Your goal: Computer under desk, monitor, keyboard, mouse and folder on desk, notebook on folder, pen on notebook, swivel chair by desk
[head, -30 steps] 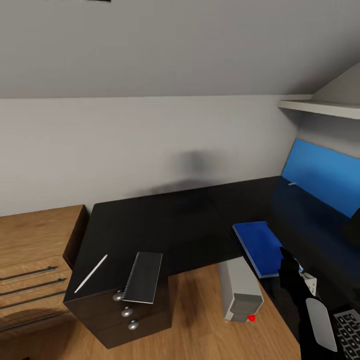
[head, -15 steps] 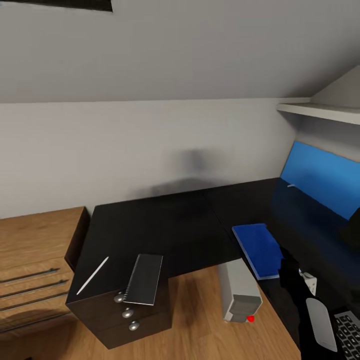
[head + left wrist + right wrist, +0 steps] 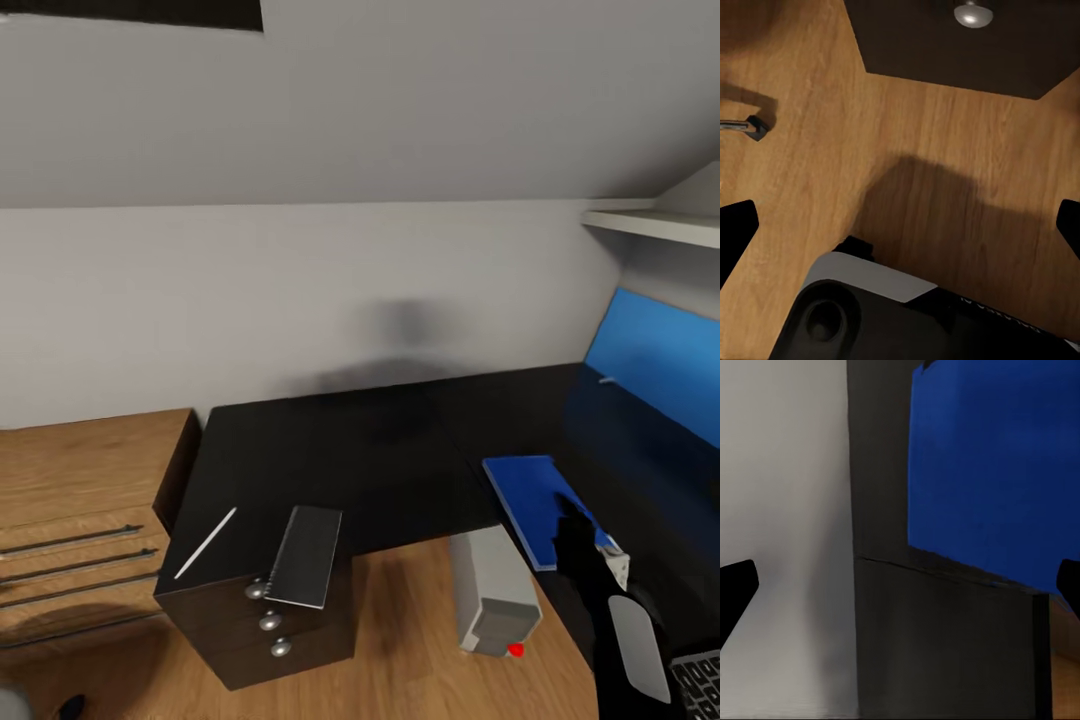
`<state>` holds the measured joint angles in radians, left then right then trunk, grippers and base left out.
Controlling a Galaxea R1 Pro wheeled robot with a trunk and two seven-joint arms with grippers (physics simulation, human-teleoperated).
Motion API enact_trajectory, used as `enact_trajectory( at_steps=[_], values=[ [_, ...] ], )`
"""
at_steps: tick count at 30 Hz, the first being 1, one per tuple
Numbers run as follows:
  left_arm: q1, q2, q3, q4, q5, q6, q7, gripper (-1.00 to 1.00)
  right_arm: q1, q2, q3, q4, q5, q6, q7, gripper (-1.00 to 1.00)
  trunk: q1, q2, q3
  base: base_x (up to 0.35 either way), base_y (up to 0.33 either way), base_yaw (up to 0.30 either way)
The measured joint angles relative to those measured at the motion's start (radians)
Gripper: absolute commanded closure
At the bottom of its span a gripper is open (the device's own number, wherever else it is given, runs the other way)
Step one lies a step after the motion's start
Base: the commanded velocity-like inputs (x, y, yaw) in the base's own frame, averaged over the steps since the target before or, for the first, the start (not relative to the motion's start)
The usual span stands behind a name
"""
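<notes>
The folder (image 3: 535, 505) already lies flat on the black table (image 3: 330, 450), on the right part near the inner corner, so the step in hand seems to be the stacking: the notebook (image 3: 308, 542) must go on top of the folder, and then the pen (image 3: 206, 543) on the notebook. Both are on the left end of the table, well apart from the folder. The notebook sits at the near edge above the drawers with silver knobs (image 3: 270, 620) and seems to hang a little over that edge; the pen lies just beside it, to the left, at an angle. The right gripper (image 3: 900, 585) hangs over the folder and the table edge, with its jaws wide open and holding nothing. The left gripper (image 3: 900, 225) is low, looking down on the wooden floor (image 3: 945, 150) near the drawer block, its jaws also wide open and empty. In my judgement the next move calls for bringing one arm to the left end and taking the notebook by its overhanging side, which gives room for a finger under it. The table middle is bare, so the carry has free room. The computer (image 3: 492, 592) stands under the table at the inner corner, and the wooden cabinet (image 3: 80, 500) stands close on the left, so the base has limited room there.
</notes>
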<state>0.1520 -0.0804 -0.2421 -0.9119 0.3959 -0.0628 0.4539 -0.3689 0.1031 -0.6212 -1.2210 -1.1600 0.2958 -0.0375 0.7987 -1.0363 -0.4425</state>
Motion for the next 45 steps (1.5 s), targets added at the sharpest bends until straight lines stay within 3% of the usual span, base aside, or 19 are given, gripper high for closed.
enact_trajectory(
  at_steps=[7, 11, 13, 19, 21, 27, 36, 39, 45],
  values=[
    [0.000, 0.000, 0.001, 0.000, 0.000, 0.000, -0.001, -1.00, 0.002, 0.021, 0.017, -0.001, 0.002, 0.001, 0.000, -1.00, 0.000, 0.000, 0.007, -0.139, 0.129, 0.221],
    [0.000, 0.000, 0.000, 0.000, 0.000, 0.000, -0.001, -1.00, 0.004, 0.029, 0.054, -0.004, 0.008, 0.000, 0.000, -1.00, 0.000, 0.000, 0.011, -0.225, 0.210, 0.221],
    [0.000, 0.000, 0.001, 0.000, 0.000, 0.000, -0.002, -1.00, 0.006, 0.032, 0.090, -0.007, 0.012, 0.000, 0.000, -1.00, 0.000, 0.000, 0.013, -0.243, 0.227, 0.220],
    [0.000, 0.000, 0.002, 0.000, -0.001, 0.000, -0.001, -1.00, 0.008, 0.033, 0.111, -0.002, 0.034, 0.000, 0.001, -1.00, 0.000, 0.000, 0.019, -0.247, 0.232, 0.216],
    [0.000, 0.001, 0.003, 0.000, -0.001, 0.000, -0.001, -1.00, 0.021, 0.034, 0.147, 0.000, 0.063, 0.001, 0.005, -1.00, 0.000, 0.000, 0.021, -0.245, 0.242, 0.196],
    [0.000, 0.001, 0.002, -0.001, -0.002, 0.000, 0.000, -1.00, 0.055, 0.031, 0.225, 0.006, 0.087, 0.005, 0.008, -1.00, 0.000, 0.000, 0.026, -0.160, 0.170, 0.137],
    [0.000, 0.000, -0.006, -0.064, -0.018, -0.005, 0.004, -1.00, 0.059, 0.031, 0.238, 0.050, 0.088, 0.007, 0.015, -1.00, 0.000, 0.000, 0.027, -0.022, 0.025, 0.023],
    [0.000, -0.001, -0.007, -0.087, -0.020, -0.004, 0.005, -1.00, 0.059, 0.031, 0.255, 0.065, 0.088, 0.007, 0.020, -1.00, 0.000, 0.000, 0.027, -0.004, 0.005, 0.004],
    [0.000, 0.000, -0.007, -0.099, -0.022, -0.003, 0.006, -1.00, 0.060, 0.031, 0.302, 0.095, 0.086, 0.007, 0.033, -1.00, 0.023, -0.042, 0.009, -0.001, 0.001, 0.001]
  ],
)
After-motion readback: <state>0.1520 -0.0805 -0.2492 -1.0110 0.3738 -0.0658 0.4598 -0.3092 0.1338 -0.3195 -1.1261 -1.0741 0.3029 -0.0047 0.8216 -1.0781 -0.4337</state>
